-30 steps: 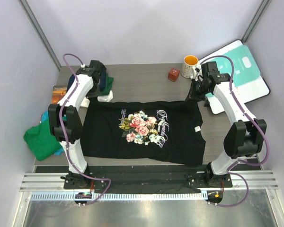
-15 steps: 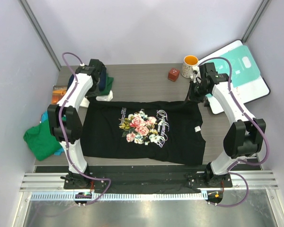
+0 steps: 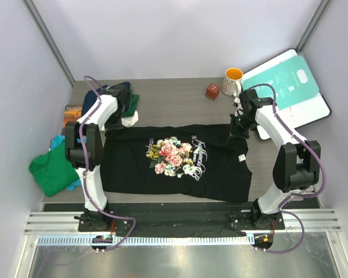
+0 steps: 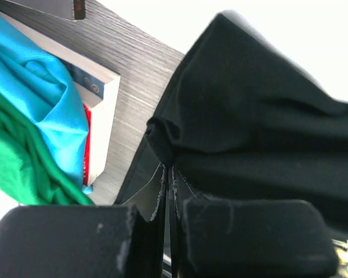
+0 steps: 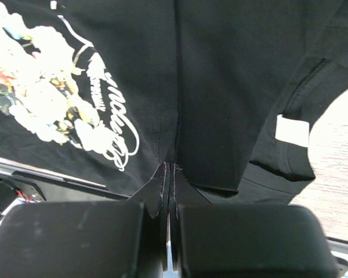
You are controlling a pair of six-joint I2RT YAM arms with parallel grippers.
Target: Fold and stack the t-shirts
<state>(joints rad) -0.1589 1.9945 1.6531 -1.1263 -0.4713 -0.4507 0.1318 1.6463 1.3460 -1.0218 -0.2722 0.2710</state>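
Black rose-print t-shirt (image 3: 174,176) lies spread with its far side held up, print up, mid-tabletop (image 3: 180,103) twd near edge; no fold made yet. Left tool (image 4: 168,200) is pinched on its far-left corner, right tool (image 5: 169,200) on its far-right corner. Navy and green pile (image 3: 127,99) sits near far-left corner. Green t-shirt (image 3: 49,174) and teal t-shirt (image 3: 58,142) lie crumpled at left edge. Judged early; most folding left.

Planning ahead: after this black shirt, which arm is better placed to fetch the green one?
Left. The green t-shirt lies crumpled beside the left arm, across the workspace from the right gripper.
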